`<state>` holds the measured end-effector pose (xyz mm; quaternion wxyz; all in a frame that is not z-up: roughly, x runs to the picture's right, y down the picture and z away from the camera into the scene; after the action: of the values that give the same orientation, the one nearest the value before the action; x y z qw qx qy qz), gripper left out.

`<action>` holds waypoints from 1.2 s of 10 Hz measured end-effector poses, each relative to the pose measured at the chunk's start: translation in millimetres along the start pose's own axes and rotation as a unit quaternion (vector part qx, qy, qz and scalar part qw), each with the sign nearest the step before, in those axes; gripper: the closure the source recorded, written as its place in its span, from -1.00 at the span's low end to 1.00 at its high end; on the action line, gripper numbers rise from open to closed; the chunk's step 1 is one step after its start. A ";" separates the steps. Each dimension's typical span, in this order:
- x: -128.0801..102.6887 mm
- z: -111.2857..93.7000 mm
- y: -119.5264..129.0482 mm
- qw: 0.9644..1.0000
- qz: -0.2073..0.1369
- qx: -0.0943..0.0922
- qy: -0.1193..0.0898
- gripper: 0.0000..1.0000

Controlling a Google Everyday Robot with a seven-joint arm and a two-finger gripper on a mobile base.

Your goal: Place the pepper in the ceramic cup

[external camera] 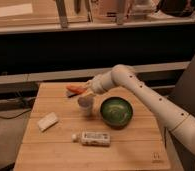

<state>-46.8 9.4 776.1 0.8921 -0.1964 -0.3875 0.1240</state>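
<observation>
The orange-red pepper (pixel 74 89) is held level in my gripper (pixel 83 91) above the back of the wooden table (pixel 56 145), just up and left of the ceramic cup (pixel 86 105). The small white-grey cup stands upright near the table's middle, directly below the gripper's wrist. The gripper is shut on the pepper's right end; the pepper's left end sticks out toward the left. My white arm (pixel 141 92) reaches in from the right.
A dark green bowl (pixel 116 111) sits right of the cup, close to it. A white labelled bottle (pixel 92 138) lies on its side toward the front. A pale flat block (pixel 47 121) lies at the left. A dark shelf wall runs behind the table.
</observation>
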 end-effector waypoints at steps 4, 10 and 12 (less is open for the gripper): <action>8.7 1.1 3.9 0.999 0.021 -0.002 -0.024 0.99; 30.3 11.9 10.9 0.992 0.085 -0.028 -0.088 0.99; 33.4 14.9 14.5 0.991 0.087 -0.036 -0.096 0.99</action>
<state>-36.6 38.6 800.4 0.8292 -0.2486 -0.4568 0.2050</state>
